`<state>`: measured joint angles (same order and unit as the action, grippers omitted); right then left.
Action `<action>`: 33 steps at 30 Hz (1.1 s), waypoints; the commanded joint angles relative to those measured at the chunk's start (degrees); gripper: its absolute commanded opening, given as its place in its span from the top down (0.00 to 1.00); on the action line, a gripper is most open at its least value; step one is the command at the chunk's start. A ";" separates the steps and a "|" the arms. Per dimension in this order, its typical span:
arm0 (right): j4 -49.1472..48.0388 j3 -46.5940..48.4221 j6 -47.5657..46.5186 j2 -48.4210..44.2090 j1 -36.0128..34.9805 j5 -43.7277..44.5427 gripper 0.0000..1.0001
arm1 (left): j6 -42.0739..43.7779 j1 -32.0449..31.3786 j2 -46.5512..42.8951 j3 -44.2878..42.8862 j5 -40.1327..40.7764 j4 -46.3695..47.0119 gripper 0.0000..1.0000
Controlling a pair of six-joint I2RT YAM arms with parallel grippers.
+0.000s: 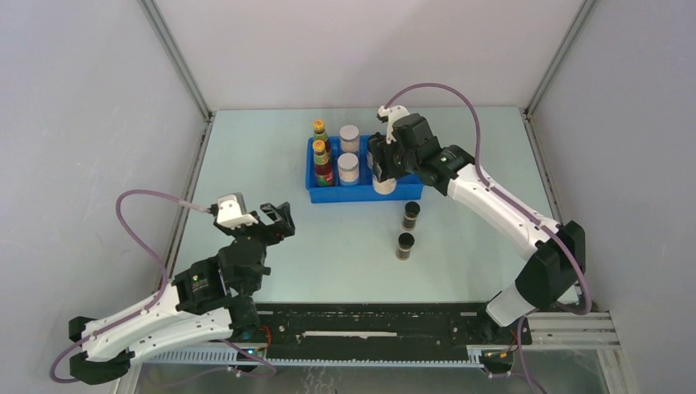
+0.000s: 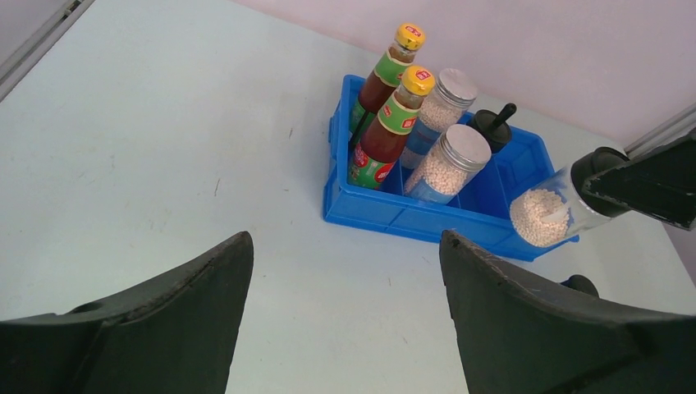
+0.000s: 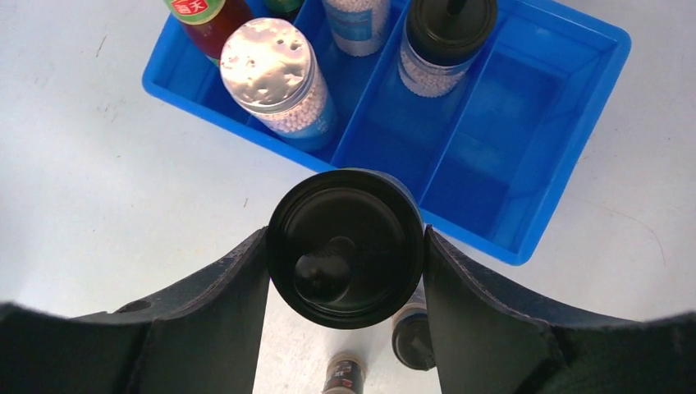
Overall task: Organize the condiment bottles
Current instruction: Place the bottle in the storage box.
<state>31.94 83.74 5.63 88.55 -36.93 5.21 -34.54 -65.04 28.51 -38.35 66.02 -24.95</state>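
Observation:
My right gripper (image 1: pixel 384 167) is shut on a black-lidded pale jar (image 3: pixel 345 246) and holds it tilted over the near wall of the blue tray (image 1: pixel 361 197); it also shows in the left wrist view (image 2: pixel 543 215). In the tray stand two red-labelled bottles (image 1: pixel 320 131) (image 1: pixel 322 162), two silver-lidded jars (image 1: pixel 350 135) (image 1: pixel 349 168) and the other black-lidded jar (image 3: pixel 448 33). Two dark vials (image 1: pixel 411 215) (image 1: pixel 405 245) stand on the table in front of the tray. My left gripper (image 1: pixel 279 220) is open and empty, well left of the vials.
The tray's rightmost compartment holds nothing. The table is walled by grey panels on the left, right and back. The arm bases and a black rail (image 1: pixel 369 328) run along the near edge.

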 commanded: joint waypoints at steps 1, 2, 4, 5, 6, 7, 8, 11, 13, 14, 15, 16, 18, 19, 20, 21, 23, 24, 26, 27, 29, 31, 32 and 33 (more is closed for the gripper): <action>-5.37 3.66 -0.18 0.54 1.42 1.37 1.00 | -0.24 -0.27 0.19 0.18 -0.04 1.30 0.12; -5.46 4.03 -0.35 1.09 1.56 1.64 1.00 | -0.32 -0.27 0.10 0.27 -0.09 1.31 0.12; -5.60 4.75 -0.63 2.08 1.96 2.02 1.00 | -0.56 -0.27 0.04 0.44 -0.26 1.39 0.12; -5.78 5.07 -0.81 2.50 2.09 2.14 1.00 | -0.65 -0.27 0.08 0.53 -0.35 1.39 0.12; -6.06 5.37 -0.92 2.85 2.31 2.17 1.00 | -0.69 -0.27 0.12 0.60 -0.43 1.39 0.12; -6.17 5.75 -0.94 3.35 2.50 2.17 1.00 | -0.70 -0.27 0.10 0.56 -0.45 1.38 0.12; -6.30 6.14 -0.96 3.87 2.74 2.09 1.00 | -0.70 -0.27 0.17 0.56 -0.53 1.38 0.12; -6.95 7.32 -1.12 5.19 3.45 1.25 1.00 | -0.75 -0.27 0.22 0.65 -0.61 1.50 0.12; -6.94 8.50 -1.22 6.42 3.82 0.75 1.00 | -0.61 -0.27 0.24 0.82 -0.63 1.85 0.12; -7.05 8.99 -1.35 6.98 3.99 0.56 1.00 | -0.61 -0.27 0.30 0.88 -0.69 1.96 0.12; -7.00 9.51 -1.45 7.79 4.11 0.44 1.00 | -0.57 -0.27 0.43 0.95 -0.76 2.15 0.12; -7.12 9.91 -1.56 8.28 4.18 0.15 1.00 | -0.53 -0.27 0.52 0.99 -0.86 2.32 0.12; -7.41 10.88 -1.65 9.42 4.39 -0.29 1.00 | -0.32 -0.27 0.74 1.05 -0.97 2.65 0.12; -7.35 11.36 -1.66 10.01 4.48 -0.46 1.00 | -0.22 -0.27 0.88 1.02 -1.04 2.85 0.12; -7.40 11.88 -1.75 10.64 4.58 -0.62 1.00 | -0.06 -0.27 1.07 1.06 -1.06 3.03 0.12; -7.42 12.24 -1.72 11.16 4.65 -0.78 1.00 | 0.06 -0.27 1.11 1.08 -1.14 3.20 0.12; -7.44 13.13 -1.71 12.28 4.75 -0.99 1.00 | 0.25 -0.27 1.29 1.08 -1.16 3.60 0.12; -7.55 13.45 -1.70 12.79 4.80 -1.06 1.00 | 0.39 -0.27 1.38 1.16 -1.23 3.90 0.12; -7.96 13.78 -1.72 13.69 4.99 -1.42 1.00 | 0.65 -0.27 1.52 1.25 -1.33 4.19 0.12; -8.07 14.00 -1.73 14.13 5.14 -1.55 1.00 | 0.67 -0.27 1.54 1.30 -1.40 4.35 0.12; -8.52 14.24 -1.62 15.01 5.39 -1.98 1.00 | 0.94 -0.27 1.53 1.43 -1.55 4.70 0.12; -8.65 14.54 -1.53 15.89 5.70 -2.52 1.00 | 1.20 -0.27 1.54 1.50 -1.67 5.00 0.12; -8.88 14.63 -1.39 16.28 5.80 -2.63 1.00 | 1.31 -0.27 1.49 1.52 -1.68 5.13 0.12; -8.98 14.54 -1.37 16.63 5.89 -2.78 1.00 | 1.44 -0.27 1.52 1.55 -1.68 5.37 0.12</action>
<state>27.46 94.52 4.64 104.90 -31.94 3.49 -34.11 -65.04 29.63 -38.20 64.12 -22.04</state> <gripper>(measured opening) 0.700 0.877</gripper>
